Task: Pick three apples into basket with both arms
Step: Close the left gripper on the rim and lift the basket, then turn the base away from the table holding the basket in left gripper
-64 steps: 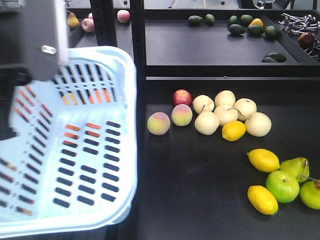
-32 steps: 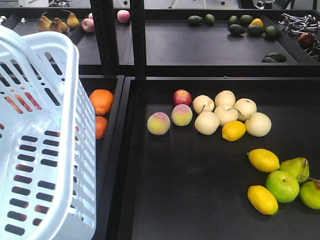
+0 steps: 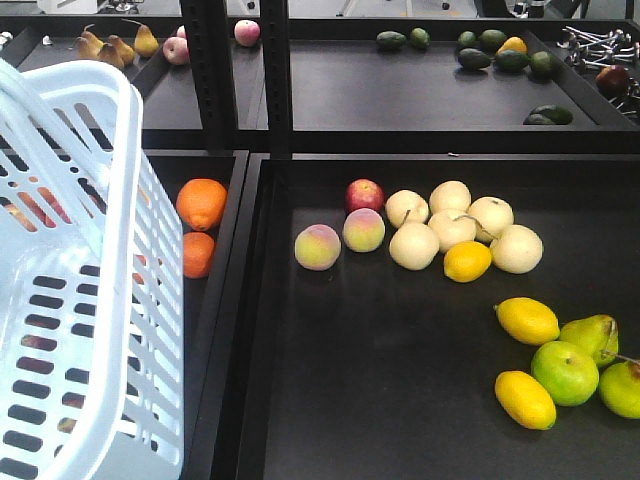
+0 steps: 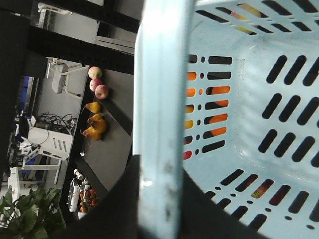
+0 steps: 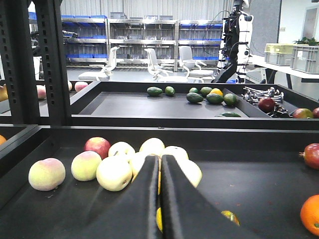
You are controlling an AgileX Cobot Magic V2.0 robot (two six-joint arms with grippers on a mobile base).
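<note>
The pale blue-white basket (image 3: 135, 120) hangs tilted at the left of the front view, its inside empty. My left gripper (image 4: 159, 199) is shut on the basket's rim (image 4: 159, 99). My right gripper (image 5: 160, 158) is shut and empty, low over the black tray, pointing at the pale pears (image 5: 114, 173). One dark maroon apple (image 3: 612, 78) lies on the back right shelf by metal tongs; it also shows in the right wrist view (image 5: 266, 104). Another dark red apple (image 5: 313, 155) lies at the right. Neither arm shows in the front view.
Two oranges (image 3: 202, 203) lie in the left tray beside the basket. A brighter red apple (image 3: 365, 195), two peaches (image 3: 317, 247), pale pears (image 3: 452, 228), lemons (image 3: 527, 320) and green fruit (image 3: 564, 372) lie on the main tray. Black shelf posts (image 3: 275, 70) stand behind.
The basket has swung left and tipped up on its side, uncovering the two oranges. The dark arm part seen at the top left a second ago has left the view.
</note>
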